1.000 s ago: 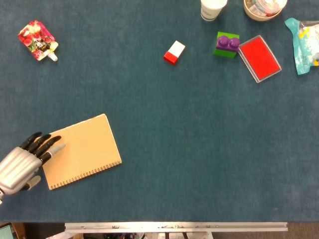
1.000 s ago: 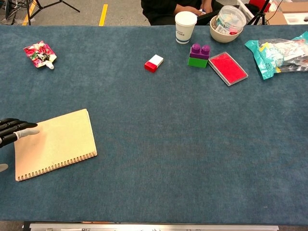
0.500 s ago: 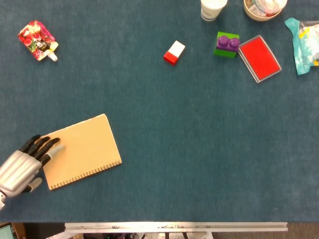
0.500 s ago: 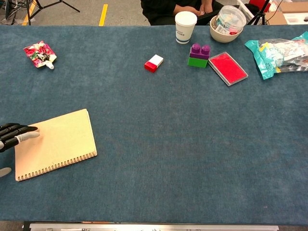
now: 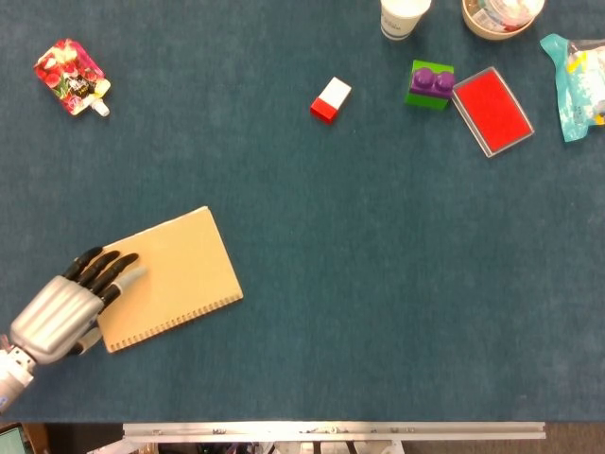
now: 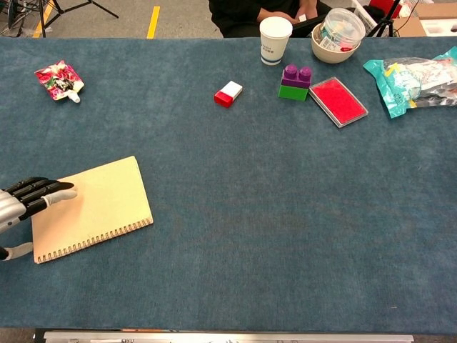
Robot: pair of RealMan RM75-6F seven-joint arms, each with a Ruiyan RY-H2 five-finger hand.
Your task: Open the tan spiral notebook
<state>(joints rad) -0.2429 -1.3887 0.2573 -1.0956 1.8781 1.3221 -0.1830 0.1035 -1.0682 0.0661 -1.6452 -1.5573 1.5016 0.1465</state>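
Head view: I rest my left hand (image 5: 66, 312), fingers spread flat, on the closed tan spiral notebook (image 5: 170, 274) near the bench's front-left corner, sliding it to the right.

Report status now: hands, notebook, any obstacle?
Left hand at closed tan spiral notebook, fingers on cover. Right hand not in view. Nothing blocking.

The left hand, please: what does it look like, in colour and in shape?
The left hand has a silver, ribbed metallic back, like a rounded shell. Its fingers are black and slender, and one fingertip is light grey. At the wrist, a grey and white part shows at the edge of the head view. No cable or marking is visible. The right hand is not in view.
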